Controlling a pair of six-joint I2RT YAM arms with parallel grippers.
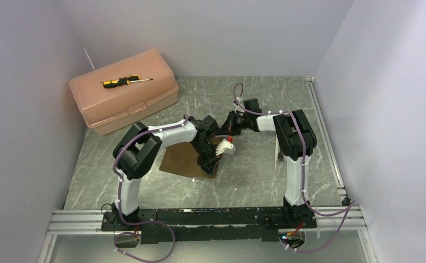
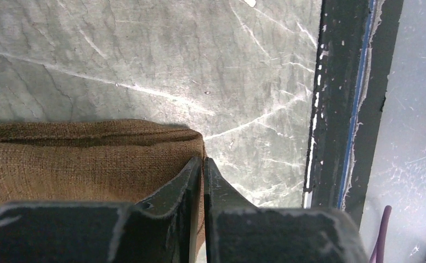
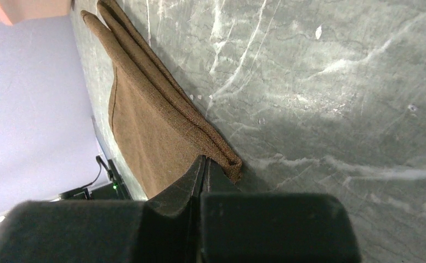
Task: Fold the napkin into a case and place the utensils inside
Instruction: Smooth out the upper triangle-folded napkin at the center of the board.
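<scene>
The brown napkin (image 1: 182,160) lies partly folded on the grey marbled table, a doubled fold running along one edge (image 3: 161,104). My left gripper (image 2: 202,160) is shut on the napkin's corner (image 2: 90,164), with cloth showing between its jaws. In the top view that gripper (image 1: 208,162) sits at the napkin's right edge. My right gripper (image 3: 204,159) is shut, its tips resting at the folded corner; from above this gripper (image 1: 225,131) is at the napkin's far right corner. The thin grey utensils (image 1: 280,155) lie beside the right arm, partly hidden by it.
A pink plastic box (image 1: 124,94) stands at the back left with a yellow-and-black screwdriver (image 1: 126,81) on its lid. A black rail (image 2: 336,109) runs along the table's near edge. Grey walls close in the left, back and right sides.
</scene>
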